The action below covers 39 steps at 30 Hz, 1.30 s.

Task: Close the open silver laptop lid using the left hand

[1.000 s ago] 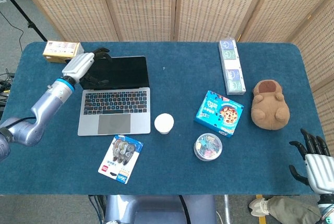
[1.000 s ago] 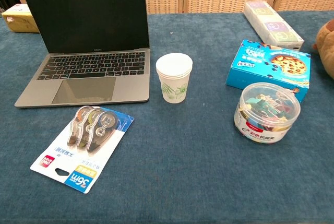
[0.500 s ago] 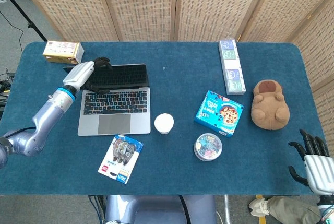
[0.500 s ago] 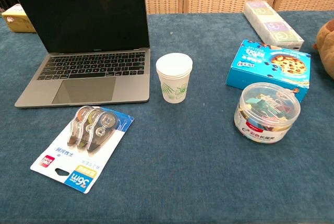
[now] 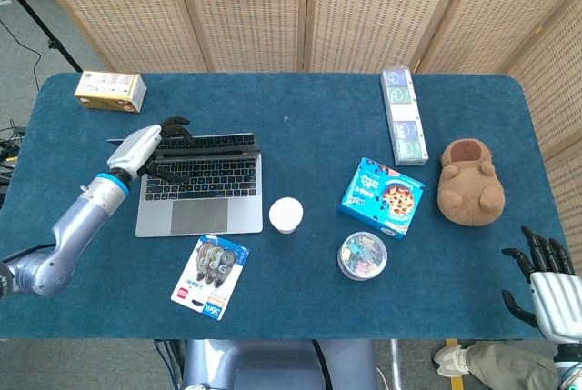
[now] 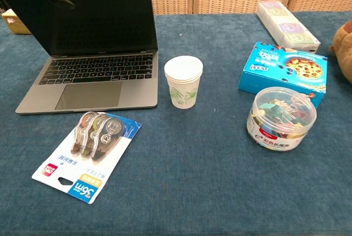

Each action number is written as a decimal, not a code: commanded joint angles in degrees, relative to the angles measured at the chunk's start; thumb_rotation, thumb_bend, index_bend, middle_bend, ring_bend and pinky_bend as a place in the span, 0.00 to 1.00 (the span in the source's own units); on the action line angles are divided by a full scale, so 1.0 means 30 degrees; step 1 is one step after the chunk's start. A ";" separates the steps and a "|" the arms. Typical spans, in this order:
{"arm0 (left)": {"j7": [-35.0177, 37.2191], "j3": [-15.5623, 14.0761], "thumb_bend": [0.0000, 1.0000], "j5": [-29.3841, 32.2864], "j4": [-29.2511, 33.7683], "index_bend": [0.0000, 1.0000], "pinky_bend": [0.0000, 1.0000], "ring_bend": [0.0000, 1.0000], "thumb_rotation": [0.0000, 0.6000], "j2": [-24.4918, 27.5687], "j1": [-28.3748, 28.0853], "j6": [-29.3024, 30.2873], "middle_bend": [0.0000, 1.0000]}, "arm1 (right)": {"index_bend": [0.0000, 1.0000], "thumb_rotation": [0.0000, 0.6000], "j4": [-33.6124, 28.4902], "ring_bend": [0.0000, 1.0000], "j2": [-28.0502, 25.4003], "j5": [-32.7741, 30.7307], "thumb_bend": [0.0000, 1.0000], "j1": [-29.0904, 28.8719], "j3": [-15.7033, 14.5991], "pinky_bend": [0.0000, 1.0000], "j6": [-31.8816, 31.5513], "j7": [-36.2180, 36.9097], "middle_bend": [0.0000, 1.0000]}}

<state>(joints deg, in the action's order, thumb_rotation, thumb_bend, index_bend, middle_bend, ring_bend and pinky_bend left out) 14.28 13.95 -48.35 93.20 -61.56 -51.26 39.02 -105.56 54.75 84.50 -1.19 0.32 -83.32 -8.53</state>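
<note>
Chest view: clear tub [image 6: 281, 118] holds binder clips; cup stack [image 6: 183, 81] beside laptop [image 6: 91, 54].

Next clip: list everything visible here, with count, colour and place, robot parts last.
laptop: 1, silver, black screen, left side of table, lid partly lowered
paper cups: 1 white stack, just right of laptop
correction tape pack: 1, blue and white card, in front of laptop
clip tub: 1, clear, coloured clips inside, front centre
cookie box: 1, blue, behind the tub
long box: 1, pale with green and blue panels, far right-centre
plush toy: 1, brown, right side
small box: 1, yellow, far left corner
table: 1, blue cloth
screen panels: woven tan, behind table
left hand: silver and black, on lid's left top edge
right hand: black fingers spread, over table's front right corner, holds nothing
</note>
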 commanded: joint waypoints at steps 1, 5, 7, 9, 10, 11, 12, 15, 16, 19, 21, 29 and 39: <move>-0.0362 0.0048 0.14 0.0433 0.0786 0.34 0.21 0.27 1.00 0.0339 0.0168 0.0417 0.19 | 0.25 1.00 -0.0022 0.00 0.0007 0.0046 0.35 0.0001 -0.0022 0.00 0.0009 -0.0038 0.00; -0.0592 0.0106 0.14 0.0899 0.1664 0.34 0.21 0.27 1.00 0.0725 0.0273 0.0555 0.19 | 0.25 1.00 -0.0060 0.00 0.0009 0.0117 0.35 0.0022 -0.0032 0.00 -0.0035 -0.0064 0.00; -0.0757 0.0093 0.14 0.1076 0.2161 0.34 0.21 0.27 1.00 0.0941 0.0350 0.0659 0.19 | 0.25 1.00 -0.0080 0.00 0.0006 0.0158 0.35 0.0038 -0.0044 0.00 -0.0062 -0.0085 0.00; -0.0839 0.0099 0.14 0.1288 0.2657 0.34 0.21 0.27 1.00 0.1176 0.0433 0.0710 0.19 | 0.25 1.00 -0.0094 0.00 0.0002 0.0179 0.35 0.0053 -0.0044 0.00 -0.0089 -0.0101 0.00; -0.0909 0.0103 0.14 0.1364 0.2930 0.34 0.21 0.27 1.00 0.1317 0.0483 0.0767 0.19 | 0.25 1.00 -0.0099 0.00 0.0005 0.0183 0.35 0.0056 -0.0046 0.00 -0.0090 -0.0107 0.00; -0.0963 0.0100 0.13 0.1408 0.3092 0.34 0.21 0.27 1.00 0.1405 0.0512 0.0800 0.19 | 0.25 1.00 -0.0100 0.00 0.0005 0.0189 0.35 0.0056 -0.0052 0.00 -0.0080 -0.0109 0.00; -0.0999 0.0105 0.14 0.1459 0.3276 0.34 0.21 0.27 1.00 0.1501 0.0541 0.0823 0.19 | 0.25 1.00 -0.0104 0.00 0.0007 0.0194 0.35 0.0057 -0.0060 0.00 -0.0069 -0.0111 0.00; -0.1102 0.0155 0.13 0.1628 0.4000 0.34 0.21 0.27 1.00 0.1898 0.0649 0.0887 0.19 | 0.25 1.00 -0.0131 0.00 0.0026 0.0234 0.35 0.0044 -0.0095 0.00 -0.0009 -0.0186 0.00; -0.1157 0.0152 0.13 0.1643 0.4147 0.34 0.21 0.27 1.00 0.1980 0.0668 0.0905 0.19 | 0.25 1.00 -0.0140 0.00 0.0026 0.0257 0.35 0.0047 -0.0104 0.00 -0.0013 -0.0207 0.00; -0.1207 0.0121 0.14 0.1867 0.4561 0.34 0.21 0.27 1.00 0.2154 0.0771 0.0954 0.19 | 0.25 1.00 -0.0212 0.00 0.0003 0.0329 0.35 0.0093 -0.0125 0.00 -0.0097 -0.0259 0.00; -0.1092 0.0105 0.13 0.2105 0.4783 0.34 0.21 0.27 1.00 0.2208 0.0847 0.0883 0.19 | 0.25 1.00 -0.0260 0.00 -0.0031 0.0380 0.35 0.0135 -0.0125 0.00 -0.0195 -0.0267 0.00; -0.0975 -0.0176 0.13 0.2526 0.5522 0.34 0.21 0.27 1.00 0.2396 0.1212 0.0672 0.19 | 0.26 1.00 -0.0388 0.00 -0.0160 0.0500 0.35 0.0230 -0.0176 0.00 -0.0313 -0.0278 0.00; -0.0771 -0.0561 0.13 0.2842 0.5687 0.34 0.21 0.27 1.00 0.2103 0.1522 0.0247 0.19 | 0.26 1.00 -0.0748 0.00 -0.0385 0.0796 0.35 0.0402 -0.0341 0.00 -0.0506 -0.0513 0.00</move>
<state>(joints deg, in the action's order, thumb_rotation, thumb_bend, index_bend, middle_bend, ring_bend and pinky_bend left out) 11.91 12.35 -39.81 110.25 -55.16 -46.77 39.85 -107.74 53.65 86.84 -0.04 -0.67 -84.79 -10.02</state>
